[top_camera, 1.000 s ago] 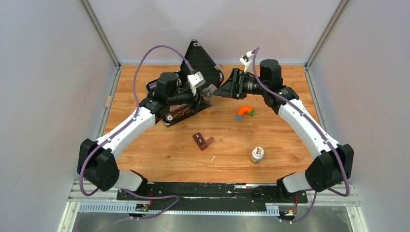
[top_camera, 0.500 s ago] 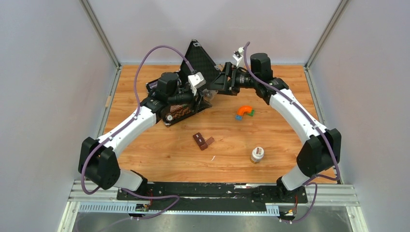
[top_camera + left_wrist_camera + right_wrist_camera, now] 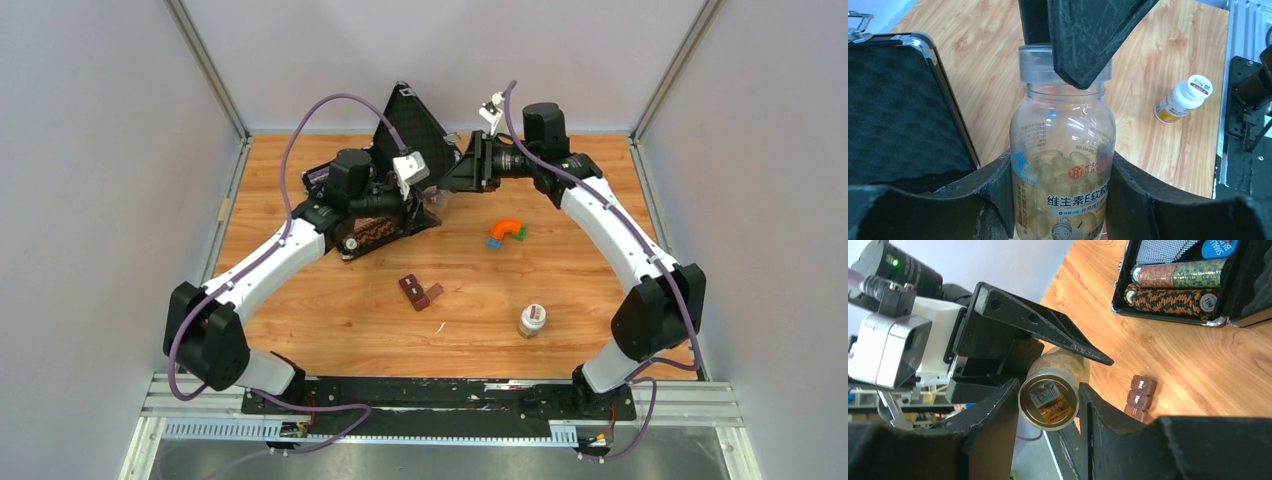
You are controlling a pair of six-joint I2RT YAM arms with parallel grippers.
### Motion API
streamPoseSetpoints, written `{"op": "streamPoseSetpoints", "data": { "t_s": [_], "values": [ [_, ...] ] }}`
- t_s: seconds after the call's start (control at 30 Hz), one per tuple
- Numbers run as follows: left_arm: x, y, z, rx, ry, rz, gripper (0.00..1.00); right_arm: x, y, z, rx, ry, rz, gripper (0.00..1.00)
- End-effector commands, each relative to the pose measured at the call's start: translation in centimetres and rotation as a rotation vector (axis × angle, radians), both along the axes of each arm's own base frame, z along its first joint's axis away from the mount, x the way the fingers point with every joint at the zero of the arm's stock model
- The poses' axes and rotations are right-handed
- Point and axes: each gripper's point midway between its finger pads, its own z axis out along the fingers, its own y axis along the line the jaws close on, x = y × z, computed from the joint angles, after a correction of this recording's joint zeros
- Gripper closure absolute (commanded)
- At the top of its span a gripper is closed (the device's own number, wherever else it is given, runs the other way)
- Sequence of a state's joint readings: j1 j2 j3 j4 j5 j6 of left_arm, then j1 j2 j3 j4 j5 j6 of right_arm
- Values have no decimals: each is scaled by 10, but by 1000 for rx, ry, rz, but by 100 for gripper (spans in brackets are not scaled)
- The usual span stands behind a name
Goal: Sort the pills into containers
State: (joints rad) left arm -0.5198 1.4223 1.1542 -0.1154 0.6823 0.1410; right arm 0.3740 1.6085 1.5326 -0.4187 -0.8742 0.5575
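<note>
The right end effector [image 3: 1049,390] has closed beside the left end effector [image 3: 1062,167]. It was open wider next to the bottle [image 3: 1063,125] held there; its fingers [image 3: 998,412] now press either side of the bottle's top. The right elbow [image 3: 655,310] has drawn inward.

Lab cell: grey panels [image 3: 90,150], aluminium framing [image 3: 208,65]

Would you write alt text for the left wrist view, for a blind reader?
The left gripper holds a clear pill bottle of yellow softgels while the right gripper clasps its cap. Beyond: an open foam-lined case and a small white bottle on the table.
</note>
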Motion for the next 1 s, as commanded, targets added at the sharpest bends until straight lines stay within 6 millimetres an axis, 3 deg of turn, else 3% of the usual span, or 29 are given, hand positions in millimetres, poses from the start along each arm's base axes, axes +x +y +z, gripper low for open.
{"op": "streamPoseSetpoints", "data": {
  "t_s": [0.0, 0.17, 0.33, 0.43, 0.6, 0.7, 0.8, 0.97],
  "values": [
    [-6, -5, 18, -24, -19, -64, 100, -16, -7, 32, 47, -235, 133, 74],
    [-20, -5, 14, -28, -15, -117, 100, -6, -15, 38, 56, -288, 83, 73],
    [-28, -2, 0, -23, -32, -136, 100, -15, -18, 37, 88, -328, 108, 72],
    [-26, 2, -7, -11, -25, -109, 100, -2, -23, 23, 41, -324, 22, 72],
    [-25, 16, -25, 39, -20, -19, 100, 33, -49, -27, -129, -266, -283, 71],
    [-31, 28, -40, 99, -1, 33, 100, 39, -59, -68, -234, -233, -402, 71],
    [-43, 37, -50, 132, 37, 66, 100, 36, -60, -110, -347, -209, -458, 70],
    [-63, 59, -62, 149, 67, 151, 100, 23, -44, -174, -489, -142, -455, 70]
  ]
}}
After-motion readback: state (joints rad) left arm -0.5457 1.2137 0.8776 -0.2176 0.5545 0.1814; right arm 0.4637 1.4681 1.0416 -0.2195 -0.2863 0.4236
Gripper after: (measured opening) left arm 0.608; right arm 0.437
